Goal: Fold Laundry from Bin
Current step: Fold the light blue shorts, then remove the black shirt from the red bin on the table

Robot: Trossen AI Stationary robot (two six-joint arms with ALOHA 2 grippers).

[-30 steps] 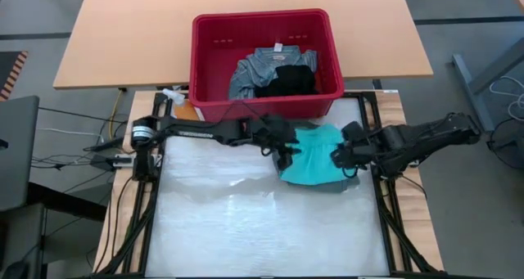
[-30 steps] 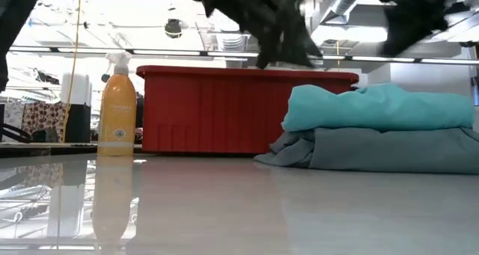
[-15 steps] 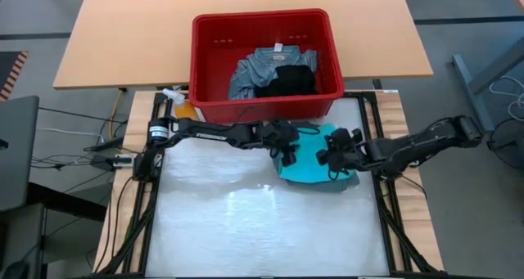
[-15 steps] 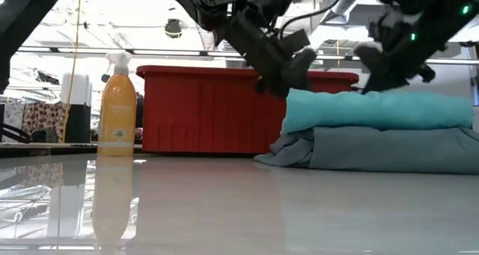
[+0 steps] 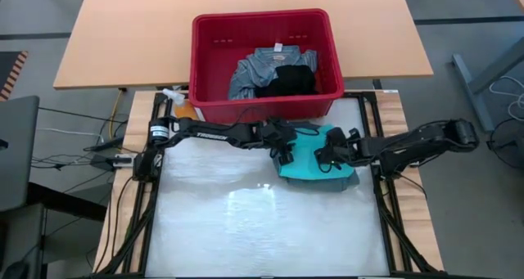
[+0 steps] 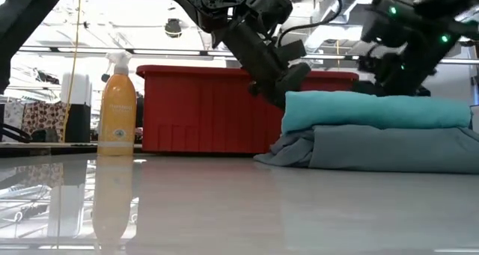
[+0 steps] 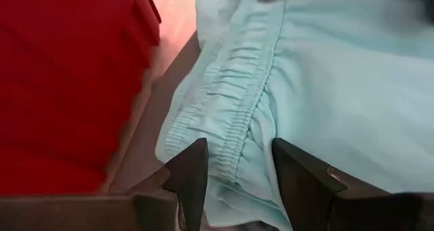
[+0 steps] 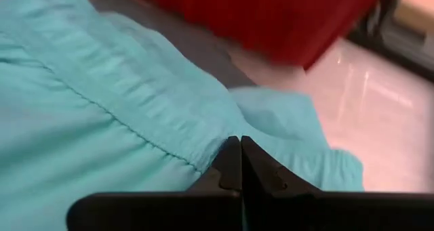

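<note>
The turquoise garment (image 5: pixel 315 158) lies folded on a grey-green one (image 6: pixel 389 150) on the bench, just near of the red bin (image 5: pixel 264 104). Its elastic band runs between the half-open jaws of the left gripper (image 7: pixel 234 173); the right gripper (image 8: pixel 240 164) is shut and empty over the garment.

Folded turquoise garment (image 5: pixel 315 155) atop grey-green one (image 6: pixel 389 149), red bin (image 5: pixel 264 99) holding laundry
</note>
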